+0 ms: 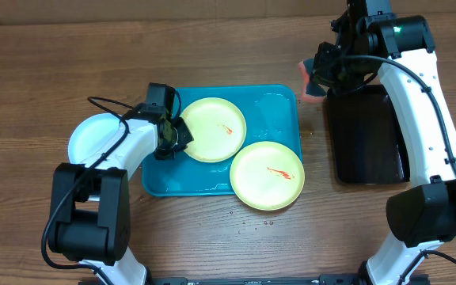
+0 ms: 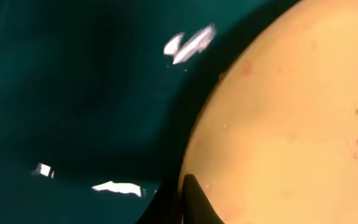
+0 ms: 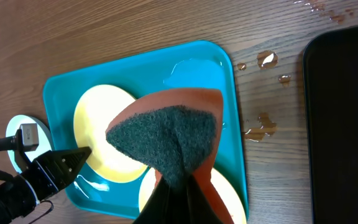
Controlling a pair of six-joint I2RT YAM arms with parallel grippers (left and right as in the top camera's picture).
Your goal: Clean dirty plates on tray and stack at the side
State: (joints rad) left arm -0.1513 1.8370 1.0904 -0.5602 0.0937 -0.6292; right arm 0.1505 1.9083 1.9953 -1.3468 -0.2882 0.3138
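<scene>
Two yellow-green plates, each marked with a red smear, occupy the turquoise tray [image 1: 279,103]: the central plate [image 1: 212,129] lies flat inside it, and the corner plate [image 1: 267,175], at 5 o'clock, overhangs the rim onto the worktop [image 1: 54,63]. A light blue plate [image 1: 85,136] rests on the worktop at 9 o'clock of the tray, partly under my left arm. I judge all three to be thin plastic: light, stiff, and probably slippery, given the water on the tray. The raised rim is the place to pinch, as a light plate would skate under scrubbing unless it is pinned. My left claw [image 1: 180,136] sits at the 9 o'clock rim of the central plate, with one fingertip [image 2: 194,202] over the lip. I cannot tell whether it is clamped. My right claw [image 3: 174,193], well apart at 2 o'clock near the black tray [image 1: 366,134], is closed on an orange sponge [image 3: 166,134] with a green scouring face. It touches no plate.
</scene>
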